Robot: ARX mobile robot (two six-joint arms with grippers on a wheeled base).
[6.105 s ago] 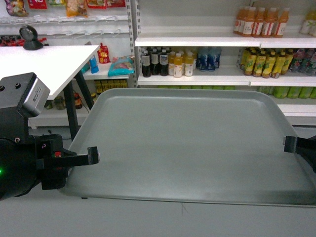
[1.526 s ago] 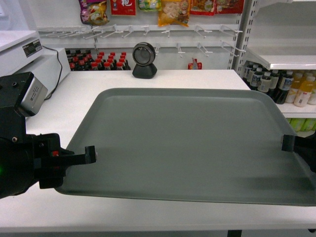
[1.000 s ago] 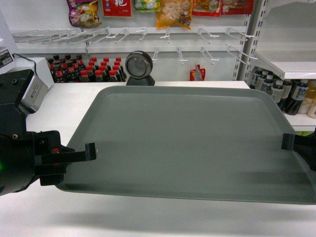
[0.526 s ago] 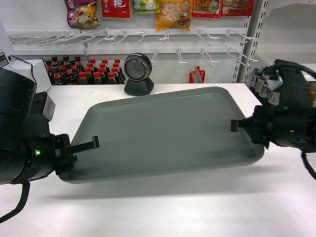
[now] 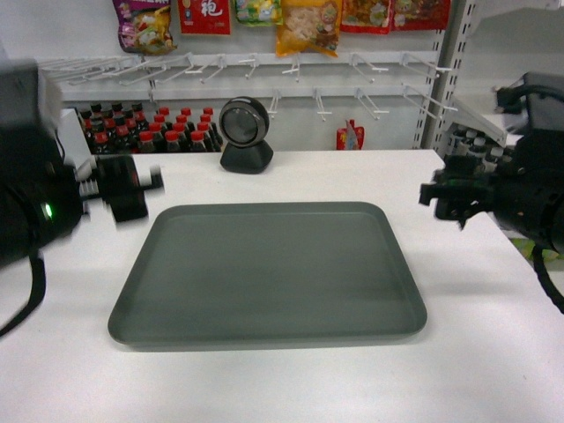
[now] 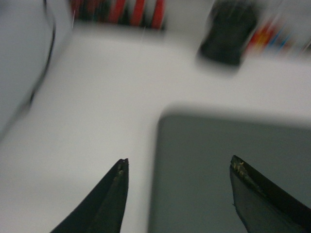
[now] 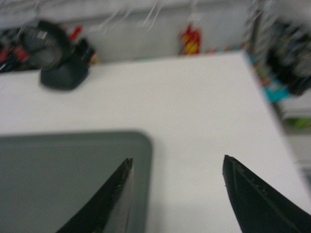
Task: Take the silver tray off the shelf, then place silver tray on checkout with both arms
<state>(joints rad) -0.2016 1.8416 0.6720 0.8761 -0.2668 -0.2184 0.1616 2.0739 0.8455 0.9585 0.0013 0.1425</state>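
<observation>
— Half a second ago both grippers pinched the tray's short edges and held it tilted above the checkout [image 5: 291, 388]; now the tray [image 5: 269, 273] lies flat on the white top, and both arms have let go and drawn back to either side.

— So where does that leave the job?

— Largely done, by the look of it. The tray sits in the middle of the counter, near the black scanner [image 5: 245, 134] but apart from it, with every corner on the surface.

— And the grippers?

— The left gripper [image 6: 177, 167] shows spread fingers with nothing between them, hanging over the tray's left edge without touching. The right gripper [image 7: 177, 165] is likewise spread and empty above the bare counter just right of the tray. Both wrist views are blurred, so the arms appear to be moving.

— What makes the retreat a good one?

— Probably lifting the fingers clear of the low rim before swinging outward, both sides together, so neither tip catches the edge and drags the tray askew.
</observation>
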